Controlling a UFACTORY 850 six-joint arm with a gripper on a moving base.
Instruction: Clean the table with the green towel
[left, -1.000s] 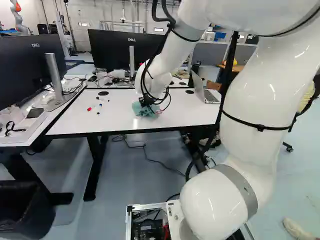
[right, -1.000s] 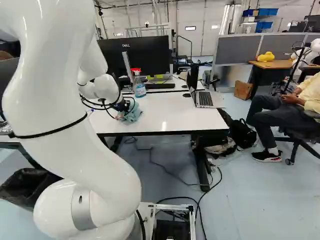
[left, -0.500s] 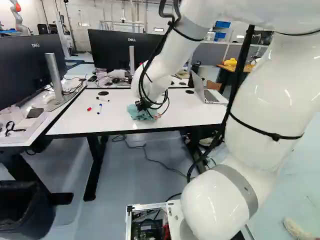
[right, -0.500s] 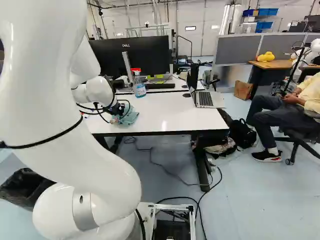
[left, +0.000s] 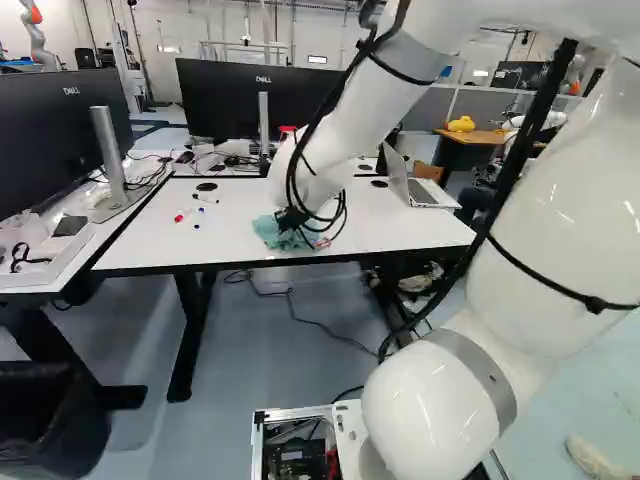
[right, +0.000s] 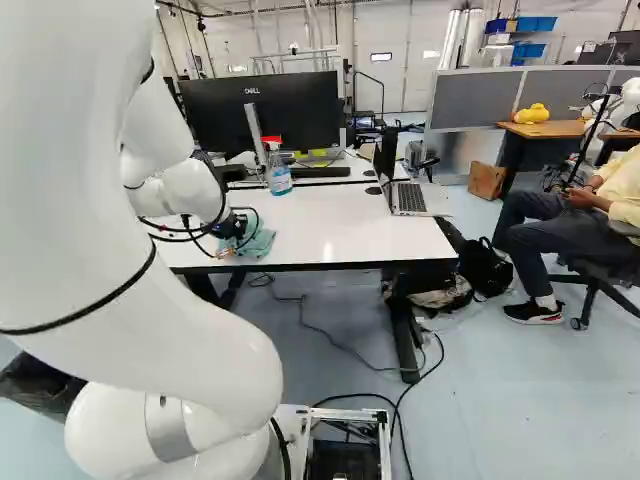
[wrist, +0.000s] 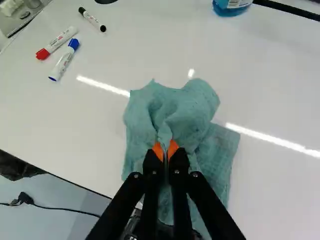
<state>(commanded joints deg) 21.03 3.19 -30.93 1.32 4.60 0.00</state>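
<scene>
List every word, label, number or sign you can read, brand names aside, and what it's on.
Nothing legible beyond brand names.
Red-capped marker: barrel print, too small and blurred.
Blue-capped marker: the same.
Black-capped marker: the same.
Spray bottle: label, too small; cut off in the wrist view.
Towel: no print shows.

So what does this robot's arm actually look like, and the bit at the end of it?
The arm is glossy white, with thick rounded segments and grey bands at joints. Black straps circle it, and loose black cables loop near the wrist. The gripper is black, with two slim fingers, small silvery screws and orange pads.
</scene>
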